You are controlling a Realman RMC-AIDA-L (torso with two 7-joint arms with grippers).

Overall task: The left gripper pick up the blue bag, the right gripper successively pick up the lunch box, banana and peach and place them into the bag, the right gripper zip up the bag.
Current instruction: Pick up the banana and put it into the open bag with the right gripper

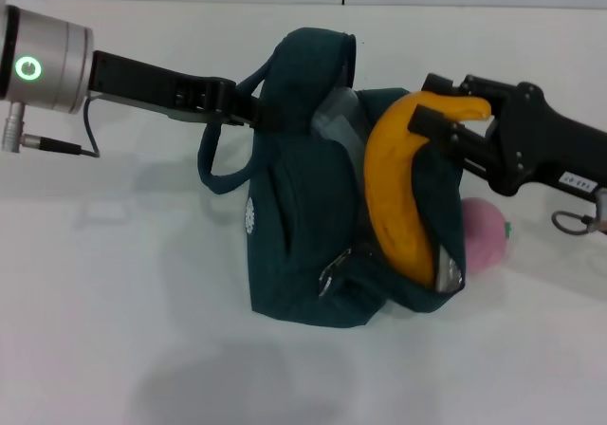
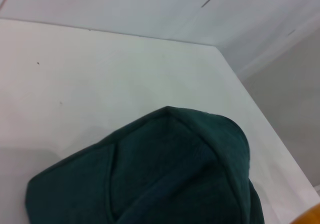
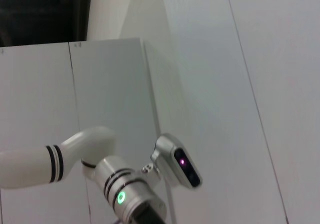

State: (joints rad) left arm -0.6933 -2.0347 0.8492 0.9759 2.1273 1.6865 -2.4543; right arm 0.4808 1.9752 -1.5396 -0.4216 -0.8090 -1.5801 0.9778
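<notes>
On a white table (image 1: 114, 283), a banana (image 1: 398, 183) is being lowered into a blue bag (image 1: 303, 245) held open by one of 2 robot arms.

The bag's upper edge is pinched by the left gripper (image 1: 248, 110), apparently so the foil-lined mouth is kept open. The banana's upper end is clamped by the right gripper (image 1: 446, 121), with its lower end already inside the mouth. The peach (image 1: 486, 235) lies on the table just behind the bag's right side, partly hidden. The lunch box cannot be seen; it is probably inside. The zipper is undone.
</notes>
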